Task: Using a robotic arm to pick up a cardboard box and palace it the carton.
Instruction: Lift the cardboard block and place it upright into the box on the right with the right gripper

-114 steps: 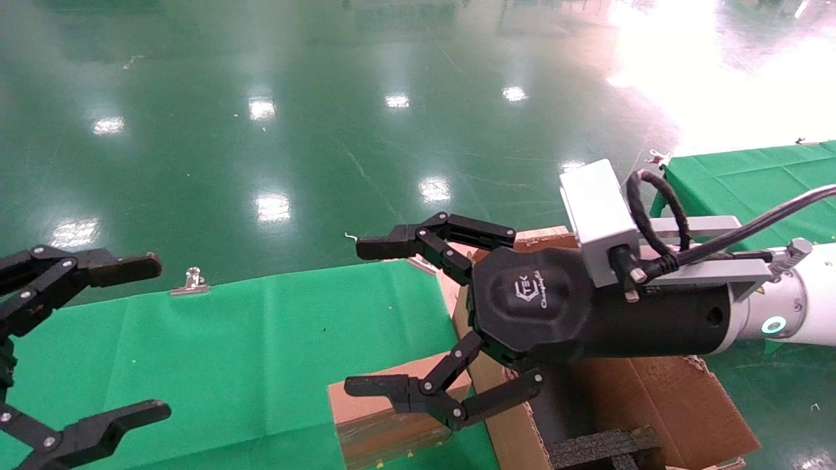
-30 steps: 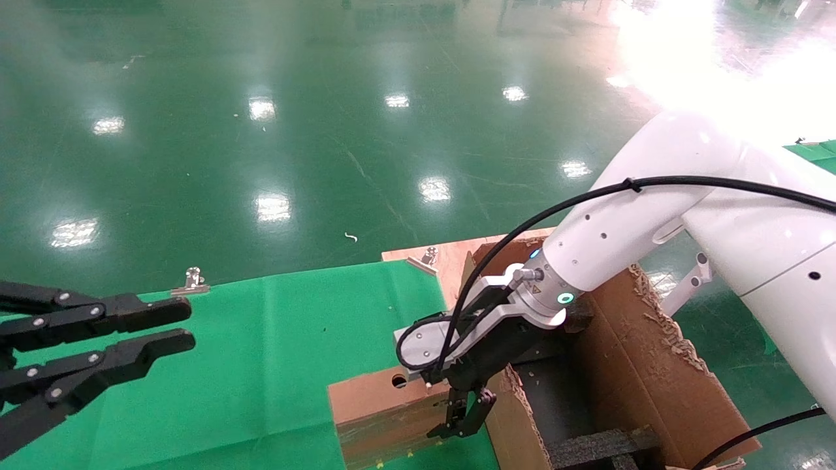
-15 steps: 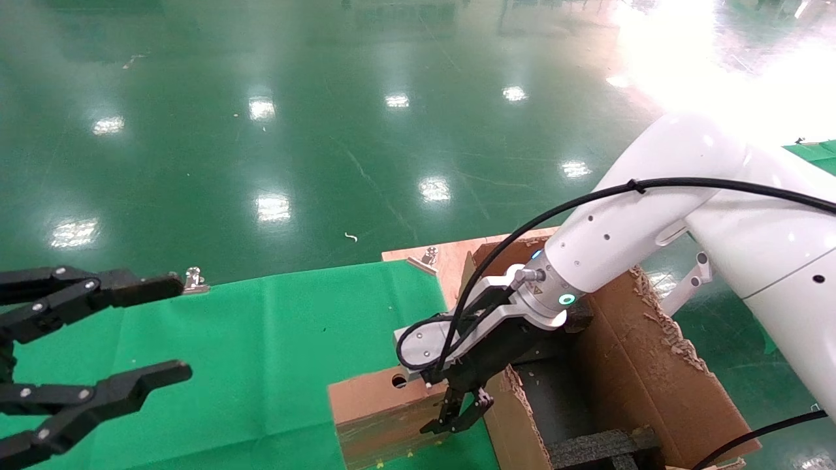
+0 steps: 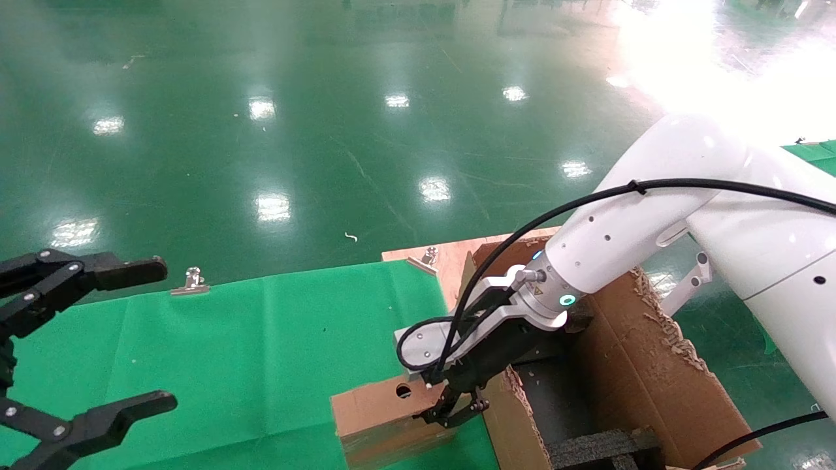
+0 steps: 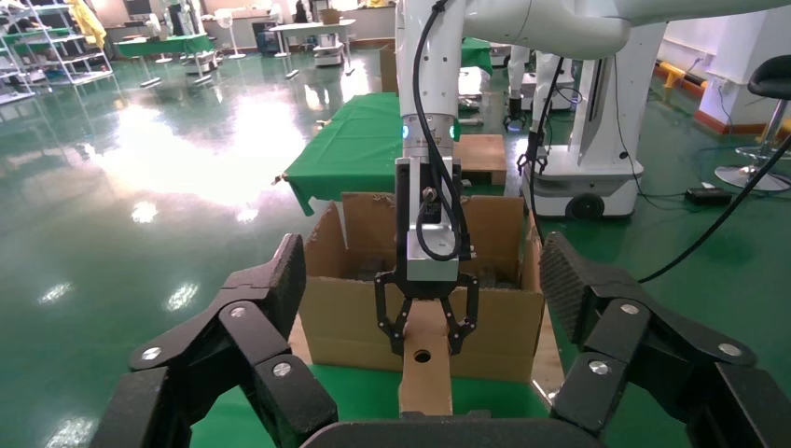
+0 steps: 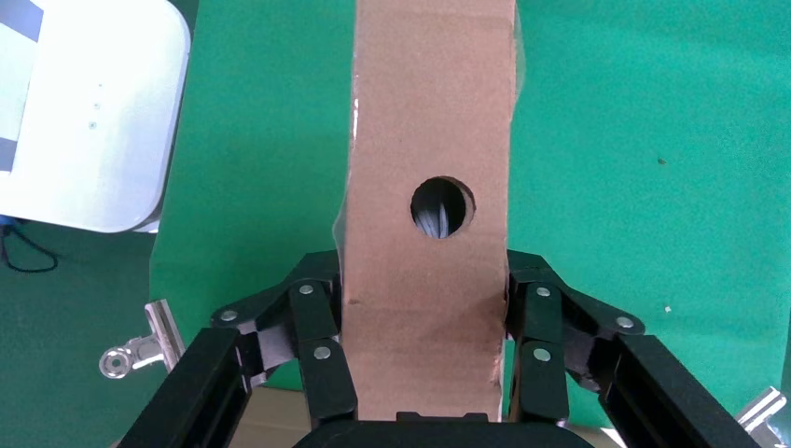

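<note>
Cardboard dominates the near right of the scene: the carton [image 4: 653, 385], big and ragged-flapped with black foam [image 4: 601, 450] inside, sits just right of the cardboard box [image 4: 382, 418], which stands on the green cloth [image 4: 248, 359] against the carton's left wall. The robotic arm [image 4: 653, 222] reaches down from the right and its right gripper [image 4: 454, 410] is closing on the box's narrow holed end, while the left gripper [image 4: 98, 339] hangs spread wide and idle at far left. Gripped only near that end, the box could pivot or slip on its clear tape during the lift, I'd guess, or catch the torn flaps; I can read no writing anywhere.
</note>
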You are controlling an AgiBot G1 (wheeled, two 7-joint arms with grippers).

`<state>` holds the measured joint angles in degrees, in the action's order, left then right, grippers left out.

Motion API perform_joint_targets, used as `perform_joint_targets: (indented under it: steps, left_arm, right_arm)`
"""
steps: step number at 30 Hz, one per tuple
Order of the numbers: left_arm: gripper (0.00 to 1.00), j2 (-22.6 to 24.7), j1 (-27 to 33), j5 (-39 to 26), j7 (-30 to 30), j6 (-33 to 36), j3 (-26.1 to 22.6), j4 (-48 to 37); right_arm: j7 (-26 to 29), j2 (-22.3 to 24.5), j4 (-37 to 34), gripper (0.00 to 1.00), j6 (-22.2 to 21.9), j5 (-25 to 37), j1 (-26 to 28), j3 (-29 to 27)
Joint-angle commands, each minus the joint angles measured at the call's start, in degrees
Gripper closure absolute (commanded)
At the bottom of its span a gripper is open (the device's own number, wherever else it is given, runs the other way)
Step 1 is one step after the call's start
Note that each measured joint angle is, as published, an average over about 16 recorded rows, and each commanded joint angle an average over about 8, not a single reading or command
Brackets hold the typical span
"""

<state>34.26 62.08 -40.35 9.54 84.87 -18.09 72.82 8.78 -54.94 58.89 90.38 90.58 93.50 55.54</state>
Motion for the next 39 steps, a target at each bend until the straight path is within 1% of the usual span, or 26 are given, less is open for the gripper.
perform_joint_targets:
  steps: [1,6,10,16,22,26,29,33,39]
  left_arm:
    - [0.00,0.0,0.0,0.0,0.0,0.0,0.0,0.0]
    - [0.00,0.0,0.0,0.0,0.0,0.0,0.0,0.0]
    - [0.00,0.0,0.0,0.0,0.0,0.0,0.0,0.0]
    - [0.00,0.0,0.0,0.0,0.0,0.0,0.0,0.0]
    - [0.00,0.0,0.0,0.0,0.0,0.0,0.0,0.0]
    - [0.00,0.0,0.0,0.0,0.0,0.0,0.0,0.0]
    - [0.00,0.0,0.0,0.0,0.0,0.0,0.0,0.0]
    - [0.00,0.0,0.0,0.0,0.0,0.0,-0.1,0.0]
    - [0.00,0.0,0.0,0.0,0.0,0.0,-0.1,0.0]
  right_arm:
    - [-0.1,0.0,0.1,1.00,0.0,0.2,-0.1,0.0]
    - [0.7,0.4,-1.0,1.00,-0.3,-1.4,0.9,-0.1]
    - [1.3,1.2,-2.6,1.00,0.0,-3.0,4.3,0.0]
    - [0.0,2.4,-6.1,1.00,0.5,-4.1,13.2,1.5]
    - [-3.7,3.9,-11.5,1.00,0.6,-5.2,23.0,3.8]
    - [-6.1,4.5,-15.0,1.00,0.6,-6.3,27.7,5.7]
    - [-7.4,5.0,-17.2,1.00,0.6,-7.4,29.8,7.1]
    - [-8.3,6.4,-19.3,1.00,0.4,-8.8,31.1,8.9]
    - [-8.4,11.2,-21.2,1.00,0.3,-9.3,32.5,11.4]
